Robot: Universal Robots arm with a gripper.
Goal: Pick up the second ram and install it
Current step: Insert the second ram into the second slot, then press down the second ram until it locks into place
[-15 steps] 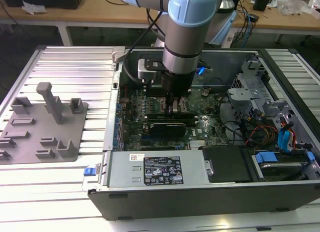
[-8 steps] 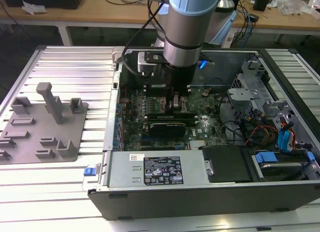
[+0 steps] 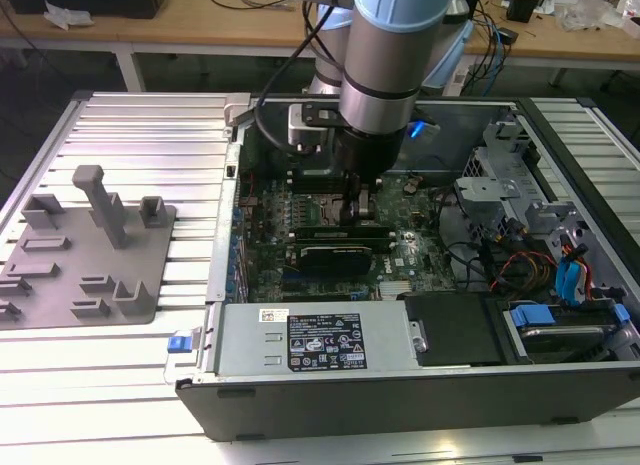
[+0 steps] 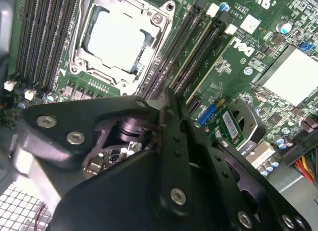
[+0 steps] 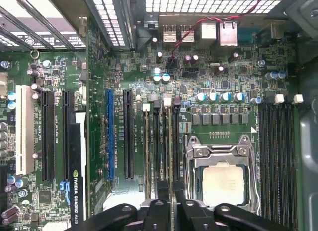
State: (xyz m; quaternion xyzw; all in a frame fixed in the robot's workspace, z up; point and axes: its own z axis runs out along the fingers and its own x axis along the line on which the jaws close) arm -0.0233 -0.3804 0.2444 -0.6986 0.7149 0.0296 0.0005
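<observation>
Black two-finger gripper on grey arm reaches down inside open grey computer case, low over green motherboard, above black memory slots beside silver square processor socket

Second ram, narrow green board stick, stands on edge in slot just beside socket, between black gripper fingers in first wrist view

Fingers narrow, closed against stick's edge

Black graphics card sits near gripper, toward case front

Grey plastic parts fixture lies on ribbed metal table, exterior view's left, well apart from case
</observation>
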